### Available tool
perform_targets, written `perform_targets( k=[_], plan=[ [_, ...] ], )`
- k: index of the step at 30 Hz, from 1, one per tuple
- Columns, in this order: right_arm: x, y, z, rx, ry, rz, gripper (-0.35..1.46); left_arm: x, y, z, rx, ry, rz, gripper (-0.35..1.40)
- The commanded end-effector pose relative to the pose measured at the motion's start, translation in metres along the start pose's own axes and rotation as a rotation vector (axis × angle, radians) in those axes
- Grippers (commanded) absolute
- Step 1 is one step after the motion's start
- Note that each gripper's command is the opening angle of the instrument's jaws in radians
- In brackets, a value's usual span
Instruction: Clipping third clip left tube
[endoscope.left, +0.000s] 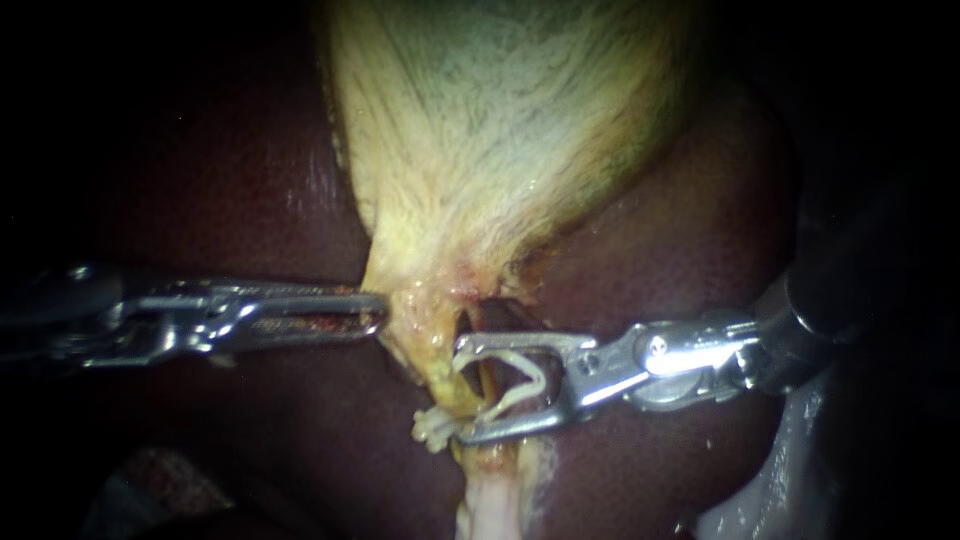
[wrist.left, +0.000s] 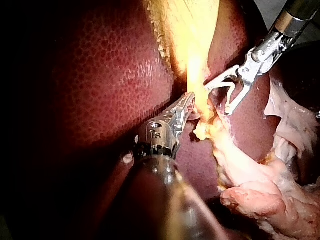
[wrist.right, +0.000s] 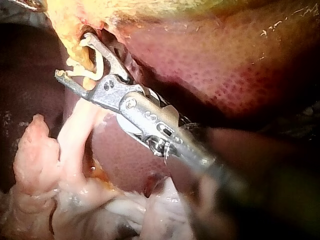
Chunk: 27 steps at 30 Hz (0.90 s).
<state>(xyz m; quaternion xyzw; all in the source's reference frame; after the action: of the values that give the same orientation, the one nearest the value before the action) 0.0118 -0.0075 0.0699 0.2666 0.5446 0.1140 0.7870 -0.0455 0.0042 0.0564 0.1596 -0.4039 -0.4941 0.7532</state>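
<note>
**Endoscope view.** The left tool (endoscope.left: 372, 318) reaches in from the left. Its jaws are pressed together on the left edge of the yellow tissue where the gallbladder (endoscope.left: 490, 120) narrows to its neck. The right tool (endoscope.left: 462, 390) comes in from the right with its jaws spread wide, and an open white clip (endoscope.left: 520, 382) sits between them, touching both. The tube (endoscope.left: 440, 362) runs down from the neck towards the near edge and passes through the mouth of those jaws. Which tube it is cannot be told. A small white lump (endoscope.left: 432, 428) lies just beside the lower jaw's tip. The dark liver (endoscope.left: 230, 200) lies on both sides.

**Left wrist view.** The left tool (wrist.left: 191, 106) pinches the yellow strand's edge over the liver (wrist.left: 100, 75). Ahead of it, the right tool (wrist.left: 217, 99) straddles the tube (wrist.left: 202, 100) from the other side, with the clip (wrist.left: 231, 92) in its jaws. Pale loose tissue (wrist.left: 260, 190) lies beside the left tool.

**Right wrist view.** The right tool (wrist.right: 71, 56) holds its jaws apart, with the clip (wrist.right: 97, 67) between them against yellow tissue. Pale tissue (wrist.right: 75, 130) lies under it.
</note>
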Motion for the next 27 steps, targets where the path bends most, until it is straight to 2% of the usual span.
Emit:
perform_targets(
  k=[1,7,14,19,27],
  plan=[
    [-0.0001,0.0002,0.0000,-0.002,-0.007,0.000,0.59,0.0000,-0.0001,-0.0001,-0.001,0.000,-0.001,-0.35],
    [-0.0008,0.0006,0.0010,-0.007,-0.011,-0.003,0.59,-0.0003,-0.0011,-0.0002,-0.003,-0.001,-0.003,-0.35],
    [-0.0010,0.0001,0.0046,-0.020,-0.012,0.000,0.59,-0.0005,-0.0016,0.0002,-0.003,-0.001,0.001,-0.35],
    [-0.0013,-0.0005,0.0067,0.004,-0.015,-0.008,0.59,-0.0005,-0.0016,0.0004,-0.004,-0.001,0.000,-0.35],
    [-0.0011,-0.0011,0.0070,0.048,-0.017,0.002,0.56,-0.0006,-0.0017,0.0006,-0.002,-0.001,0.000,-0.35]
  ],
)
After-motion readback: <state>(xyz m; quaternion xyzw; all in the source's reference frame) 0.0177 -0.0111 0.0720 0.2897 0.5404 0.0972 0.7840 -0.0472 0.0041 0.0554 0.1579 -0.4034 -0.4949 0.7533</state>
